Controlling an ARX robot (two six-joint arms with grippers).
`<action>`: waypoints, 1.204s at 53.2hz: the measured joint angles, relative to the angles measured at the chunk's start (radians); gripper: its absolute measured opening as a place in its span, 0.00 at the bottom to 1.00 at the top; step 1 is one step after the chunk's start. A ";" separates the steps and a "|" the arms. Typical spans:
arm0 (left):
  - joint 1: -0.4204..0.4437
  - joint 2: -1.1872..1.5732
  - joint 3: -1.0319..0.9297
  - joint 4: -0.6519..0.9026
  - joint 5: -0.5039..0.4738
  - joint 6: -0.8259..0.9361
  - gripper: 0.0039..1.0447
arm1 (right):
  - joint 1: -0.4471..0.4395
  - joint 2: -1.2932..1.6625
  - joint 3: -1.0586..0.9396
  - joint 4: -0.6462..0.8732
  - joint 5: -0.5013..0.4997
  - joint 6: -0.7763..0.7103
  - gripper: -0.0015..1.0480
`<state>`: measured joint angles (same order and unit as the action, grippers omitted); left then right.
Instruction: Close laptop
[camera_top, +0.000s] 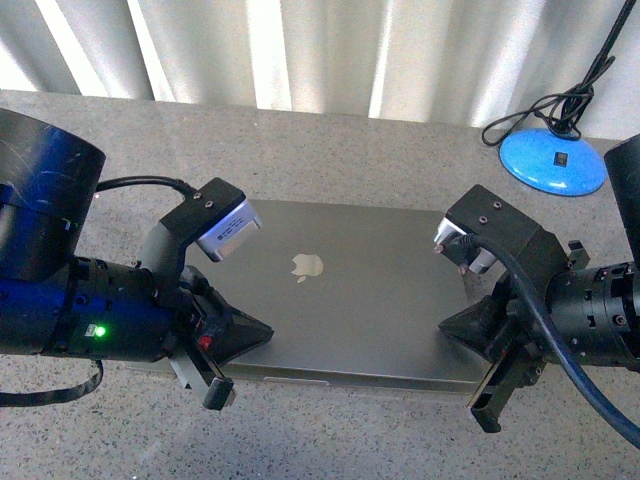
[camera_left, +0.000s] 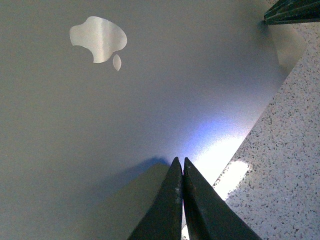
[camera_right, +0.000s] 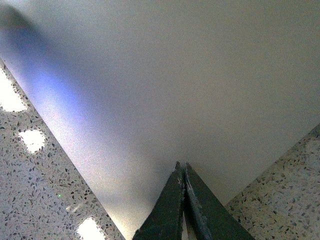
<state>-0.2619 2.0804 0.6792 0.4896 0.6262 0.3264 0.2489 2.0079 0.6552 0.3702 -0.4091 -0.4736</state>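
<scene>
The space-grey laptop (camera_top: 350, 290) lies flat on the speckled table with its lid down and the apple logo (camera_top: 307, 266) facing up. My left gripper (camera_top: 262, 333) is shut, its tips over the lid's near edge, just left of the middle. My right gripper (camera_top: 447, 327) is shut, its tips over the lid's near right part. In the left wrist view the shut left gripper (camera_left: 182, 161) points across the lid (camera_left: 150, 100) near its edge, with the logo (camera_left: 98, 38) further on. In the right wrist view the shut right gripper (camera_right: 180, 165) sits over the lid (camera_right: 190, 85) by a corner.
A blue round lamp base (camera_top: 553, 160) with a black cable (camera_top: 545, 110) stands at the back right. A white curtain (camera_top: 300, 50) hangs behind the table. Speckled tabletop (camera_top: 350, 430) lies in front of the laptop. The other gripper's tip (camera_left: 292, 12) shows in the left wrist view.
</scene>
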 joint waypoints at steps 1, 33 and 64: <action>0.003 0.004 -0.001 0.010 0.002 -0.005 0.03 | 0.000 0.005 0.000 0.001 0.000 0.000 0.01; 0.069 0.196 -0.024 0.376 0.031 -0.200 0.03 | -0.024 0.052 0.005 0.000 -0.008 -0.037 0.01; 0.207 -0.340 -0.130 0.473 -0.287 -0.285 0.03 | -0.084 -0.379 0.037 -0.073 0.010 -0.043 0.01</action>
<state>-0.0547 1.7409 0.5488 0.9630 0.3389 0.0414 0.1646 1.6287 0.6922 0.2970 -0.3996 -0.5171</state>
